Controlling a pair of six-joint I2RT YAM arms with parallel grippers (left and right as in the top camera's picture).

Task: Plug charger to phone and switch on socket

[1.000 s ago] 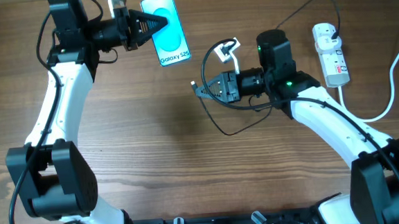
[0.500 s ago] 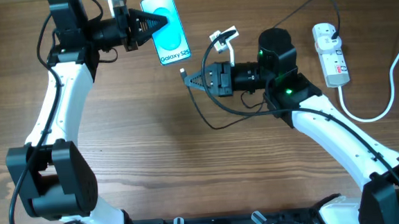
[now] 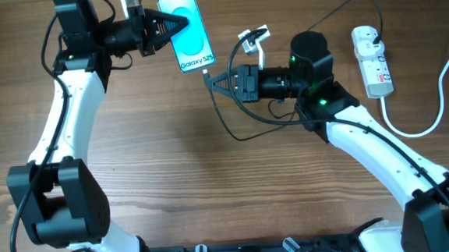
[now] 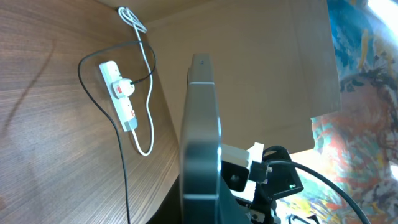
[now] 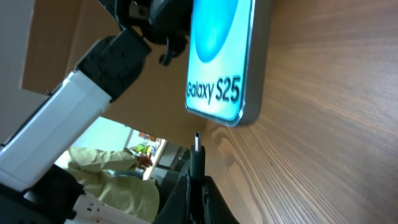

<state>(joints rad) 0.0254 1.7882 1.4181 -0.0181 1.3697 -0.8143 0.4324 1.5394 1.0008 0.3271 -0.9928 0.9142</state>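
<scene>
Lining up the plug looks like the step in hand. The right fingers (image 3: 219, 86) are clamped shut on the charger (image 3: 206, 75), connector tip just short of the bottom edge of the phone (image 3: 189, 34) and not yet in. The left fingers (image 3: 173, 25) are closed on the phone's upper part, holding it screen-up at the far side of the bench (image 3: 157, 169).

Risks from here:
- Misalignment: in the right wrist view the tip sits toward one corner of the bottom edge, not mid-edge. The port itself isn't visible. Pushing as is would prob. hit the frame, skid off or bend the connector.
- Phone slip: it's gripped at the end opposite the port, so a push along its length could slide it through the fingers or pivot it.
- Cable: the slack loop under the right arm could snag the wrist & twist the connector off line.
- The socket (image 3: 372, 62) sits well apart to the right. A taut cable could drag it. Its switch is too small to read.
</scene>
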